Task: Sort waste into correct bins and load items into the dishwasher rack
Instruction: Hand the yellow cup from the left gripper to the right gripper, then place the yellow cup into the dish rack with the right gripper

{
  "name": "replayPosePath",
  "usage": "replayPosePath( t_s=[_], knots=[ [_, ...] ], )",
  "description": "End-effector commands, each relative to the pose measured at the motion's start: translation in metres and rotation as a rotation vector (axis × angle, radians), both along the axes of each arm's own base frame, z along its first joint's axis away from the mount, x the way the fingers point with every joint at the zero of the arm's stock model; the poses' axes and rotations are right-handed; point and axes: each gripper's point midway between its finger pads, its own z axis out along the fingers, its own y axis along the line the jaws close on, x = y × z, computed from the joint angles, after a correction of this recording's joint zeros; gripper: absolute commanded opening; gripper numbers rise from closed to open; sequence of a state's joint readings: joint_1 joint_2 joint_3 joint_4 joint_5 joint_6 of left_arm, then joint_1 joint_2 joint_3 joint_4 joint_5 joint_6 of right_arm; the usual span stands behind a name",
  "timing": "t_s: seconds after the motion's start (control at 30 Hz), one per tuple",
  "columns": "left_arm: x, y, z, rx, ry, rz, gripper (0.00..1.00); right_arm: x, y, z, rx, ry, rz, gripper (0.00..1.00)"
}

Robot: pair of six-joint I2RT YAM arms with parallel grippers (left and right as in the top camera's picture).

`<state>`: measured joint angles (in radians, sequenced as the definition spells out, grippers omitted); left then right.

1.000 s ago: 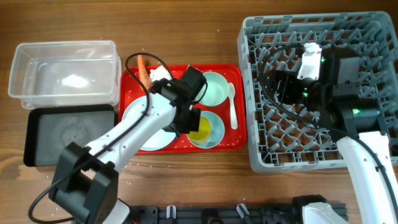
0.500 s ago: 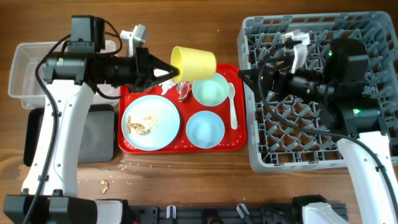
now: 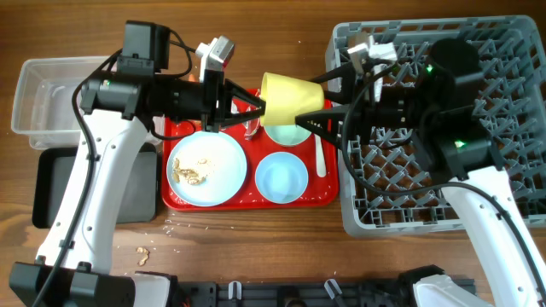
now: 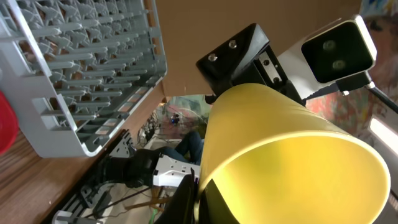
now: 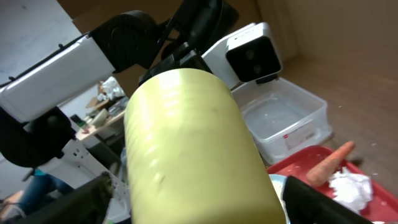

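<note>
A small yellow plastic cup point(image 3: 286, 98) hangs on its side in mid-air at the upper centre of the overhead frame, above the far edge of the flat red serving tray point(image 3: 324, 198). The left gripper point(image 3: 256, 107) reaches in from the left and is clamped on the cup's rim; in the left wrist view, one dark finger point(image 4: 189, 199) sits at the open mouth of the cup point(image 4: 280, 155). The right gripper point(image 3: 309, 107) comes from the right with its jaws spread, one on each side of the cup's closed end. In the right wrist view the cup point(image 5: 193, 143) fills the middle. Whether those jaws press on it cannot be told.

On the red tray lie a pale blue round plate point(image 3: 213, 149) carrying pale beige food crumbs point(image 3: 192, 170), a pale blue-green round bowl point(image 3: 281, 179) at the lower centre, a second bowl point(image 3: 286, 134) partly hidden under the cup, and a white plastic spoon point(image 3: 320, 153) near the tray's right edge. The right wrist view shows a small orange carrot point(image 5: 329, 163) touching a crumpled white tissue point(image 5: 348, 186).

At the far left sit a clear plastic rectangular tub point(image 3: 51, 94) and, just below it, a shallow black rectangular tray point(image 3: 47, 188). The large grey plastic crate with upright pegs point(image 3: 512, 213) fills the right side.
</note>
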<state>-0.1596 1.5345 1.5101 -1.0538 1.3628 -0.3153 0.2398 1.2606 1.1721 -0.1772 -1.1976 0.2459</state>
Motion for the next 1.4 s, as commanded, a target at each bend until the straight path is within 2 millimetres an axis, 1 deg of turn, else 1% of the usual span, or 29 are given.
replayPosePath(
  t_s=[0.0, 0.07, 0.1, 0.13, 0.17, 0.2, 0.23, 0.27, 0.33, 0.37, 0.43, 0.47, 0.5, 0.53, 0.6, 0.63, 0.67, 0.73, 0.83, 0.87, 0.9, 1.0, 1.07, 1.1, 1.13, 1.17, 1.23, 1.27, 1.37],
  knots=[
    [-0.002, -0.005, 0.000, -0.005, -0.028, -0.021, 0.04, -0.002, 0.004, 0.004, 0.012, 0.012, 0.035, 0.77],
    [0.000, -0.005, -0.004, 0.020, -0.033, -0.010, 0.04, -0.004, 0.004, 0.005, 0.014, 0.012, 0.042, 0.59],
    [0.001, -0.004, -0.005, 0.023, -0.039, -0.007, 0.04, -0.004, 0.004, 0.004, 0.014, 0.016, 0.042, 0.57],
    [0.003, -0.005, -0.004, 0.023, -0.052, -0.006, 0.07, -0.004, 0.004, 0.004, 0.014, 0.023, 0.042, 0.55],
    [0.005, -0.005, -0.003, 0.020, -0.073, -0.005, 0.38, -0.004, 0.004, 0.004, 0.014, 0.022, 0.041, 0.53],
    [0.006, -0.005, -0.003, 0.023, -0.084, -0.002, 0.63, -0.004, 0.003, 0.005, 0.013, 0.020, 0.035, 0.53],
    [0.013, -0.003, -0.009, 0.059, -0.103, 0.023, 1.00, -0.001, -0.002, 0.006, 0.012, 0.009, 0.014, 0.51],
    [0.019, 0.001, -0.016, 0.105, -0.110, 0.055, 1.00, 0.003, -0.008, 0.008, 0.008, 0.002, -0.023, 0.49],
    [0.032, 0.012, -0.030, 0.196, -0.120, 0.125, 1.00, 0.013, -0.023, 0.009, -0.006, 0.000, -0.114, 0.49],
    [0.043, 0.025, -0.041, 0.270, -0.119, 0.186, 1.00, 0.026, -0.040, 0.007, -0.029, 0.016, -0.229, 0.49],
    [0.060, 0.053, -0.058, 0.389, -0.104, 0.296, 1.00, 0.046, -0.074, -0.004, -0.088, 0.071, -0.446, 0.47],
    [0.065, 0.065, -0.063, 0.424, -0.094, 0.335, 1.00, 0.060, -0.102, -0.022, -0.158, 0.134, -0.623, 0.47],
    [0.068, 0.073, -0.065, 0.434, -0.081, 0.360, 1.00, 0.066, -0.120, -0.038, -0.216, 0.188, -0.737, 0.47],
    [0.069, 0.079, -0.066, 0.437, -0.070, 0.376, 1.00, 0.070, -0.143, -0.060, -0.305, 0.257, -0.865, 0.47],
    [0.070, 0.088, -0.067, 0.440, -0.055, 0.398, 1.00, 0.066, -0.178, -0.104, -0.484, 0.391, -1.041, 0.47],
    [0.071, 0.089, -0.067, 0.441, -0.054, 0.401, 1.00, 0.061, -0.189, -0.121, -0.543, 0.461, -1.089, 0.47],
    [0.071, 0.090, -0.067, 0.444, -0.054, 0.403, 1.00, 0.054, -0.193, -0.138, -0.598, 0.535, -1.099, 0.47],
    [0.072, 0.090, -0.069, 0.454, -0.056, 0.406, 1.00, 0.038, -0.194, -0.163, -0.676, 0.653, -1.067, 0.47],
    [0.072, 0.091, -0.070, 0.466, -0.056, 0.411, 1.00, 0.017, -0.196, -0.188, -0.771, 0.786, -1.032, 0.47],
    [0.072, 0.091, -0.070, 0.467, -0.056, 0.411, 1.00, 0.015, -0.196, -0.191, -0.784, 0.802, -1.027, 0.47],
    [0.072, 0.091, -0.070, 0.467, -0.057, 0.411, 1.00, 0.014, -0.196, -0.201, -0.809, 0.840, -1.012, 0.47],
    [0.072, 0.091, -0.070, 0.467, -0.056, 0.411, 1.00, 0.013, -0.191, -0.220, -0.860, 0.905, -0.970, 0.48],
    [0.071, 0.091, -0.071, 0.468, -0.052, 0.410, 1.00, 0.013, -0.183, -0.234, -0.893, 0.945, -0.927, 0.56],
    [0.071, 0.091, -0.071, 0.469, -0.049, 0.409, 1.00, 0.013, -0.179, -0.240, -0.908, 0.958, -0.907, 0.63],
    [0.070, 0.092, -0.072, 0.472, -0.045, 0.410, 1.00, 0.014, -0.175, -0.244, -0.918, 0.959, -0.894, 0.68],
    [0.070, 0.092, -0.073, 0.477, -0.041, 0.410, 1.00, 0.016, -0.172, -0.245, -0.920, 0.951, -0.888, 0.69],
    [0.069, 0.092, -0.073, 0.478, -0.036, 0.409, 1.00, 0.026, -0.168, -0.229, -0.915, 0.885, -0.899, 0.91],
    [0.069, 0.092, -0.073, 0.478, -0.035, 0.409, 1.00, 0.034, -0.165, -0.211, -0.902, 0.824, -0.920, 0.99],
    [0.068, 0.092, -0.074, 0.479, -0.032, 0.408, 1.00, 0.052, -0.152, -0.163, -0.831, 0.670, -0.932, 1.00]
  ],
)
